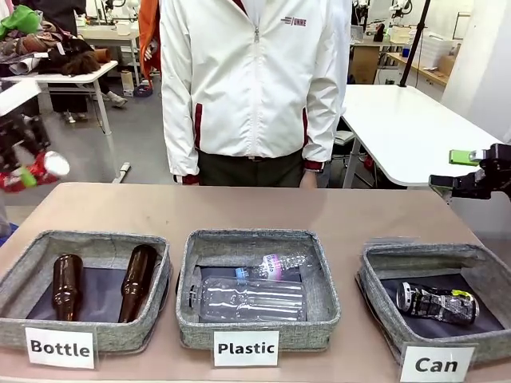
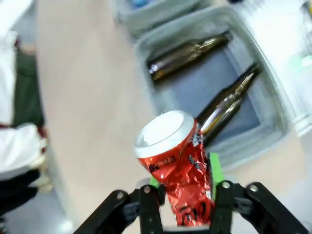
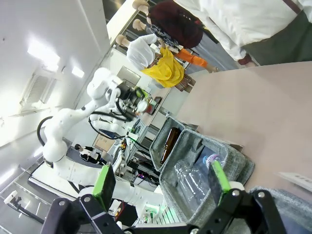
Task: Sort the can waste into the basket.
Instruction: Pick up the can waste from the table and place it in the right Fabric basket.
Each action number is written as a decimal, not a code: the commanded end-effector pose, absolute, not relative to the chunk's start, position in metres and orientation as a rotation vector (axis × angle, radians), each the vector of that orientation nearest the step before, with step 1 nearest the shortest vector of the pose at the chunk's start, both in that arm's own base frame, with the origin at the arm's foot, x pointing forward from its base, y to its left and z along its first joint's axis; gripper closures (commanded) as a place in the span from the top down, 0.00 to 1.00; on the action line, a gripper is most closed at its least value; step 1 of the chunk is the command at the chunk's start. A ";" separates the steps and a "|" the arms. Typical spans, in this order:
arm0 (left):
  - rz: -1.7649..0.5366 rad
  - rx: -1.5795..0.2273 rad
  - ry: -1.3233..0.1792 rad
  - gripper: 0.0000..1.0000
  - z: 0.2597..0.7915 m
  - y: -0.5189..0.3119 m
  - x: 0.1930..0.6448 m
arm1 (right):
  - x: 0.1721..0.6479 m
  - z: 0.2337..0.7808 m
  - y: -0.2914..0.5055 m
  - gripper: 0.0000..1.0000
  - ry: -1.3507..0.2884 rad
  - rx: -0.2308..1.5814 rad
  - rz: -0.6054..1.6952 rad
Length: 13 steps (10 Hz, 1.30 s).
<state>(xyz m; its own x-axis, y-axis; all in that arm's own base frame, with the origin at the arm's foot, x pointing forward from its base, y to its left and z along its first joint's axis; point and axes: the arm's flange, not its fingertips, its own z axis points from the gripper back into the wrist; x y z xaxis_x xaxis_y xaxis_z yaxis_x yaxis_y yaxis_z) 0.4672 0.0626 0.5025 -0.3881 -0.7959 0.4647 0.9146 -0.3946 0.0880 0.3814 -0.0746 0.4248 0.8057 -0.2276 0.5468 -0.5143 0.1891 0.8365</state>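
Left gripper (image 2: 183, 204): pinching the crushed red can (image 2: 178, 168) by its lower body, green pads pressed against both sides; in the front view it is raised above the bench at 9 o'clock, beyond the Bottle basket's far left corner.
Crushed red can: held clear of the bench, white end up toward the left wrist camera, red body dented, with white marks; in the front view it sits at the far left edge (image 1: 36, 170).
Right gripper (image 3: 161, 183): spread wide, nothing between its fingers; in the front view it hangs at 3 o'clock (image 1: 471, 171), above and behind the Can basket.
Can basket (image 1: 375, 275): grey fabric, dark base, at 4 o'clock on the bench, white label "Can" on its near wall.
Black can (image 1: 435, 303): lying on its side inside the Can basket, silver top toward the left.
Plastic basket (image 1: 185, 295): middle of the row at 6 o'clock, holding two clear plastic bottles (image 1: 251, 297) lying down.
Bottle basket (image 1: 24, 275): at 8 o'clock, holding two brown glass bottles (image 1: 137, 281) laid side by side, necks pointing toward the near wall.
Bench (image 1: 239, 207): tan top, bare behind the three baskets.
Person (image 1: 251, 80): standing at 12 o'clock at the far edge, white jacket, arms hanging down.
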 end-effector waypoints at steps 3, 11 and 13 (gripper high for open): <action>-1.978 -0.630 -0.572 0.00 0.491 0.083 0.399 | 0.382 0.426 -0.076 1.00 -0.664 1.391 0.245; -1.979 -0.666 -0.540 0.42 0.496 0.031 0.395 | 0.381 0.425 -0.075 1.00 -0.654 1.394 0.223; -1.878 -0.720 -0.754 0.42 0.543 -0.092 0.372 | 0.361 0.460 -0.090 1.00 -0.640 1.314 0.207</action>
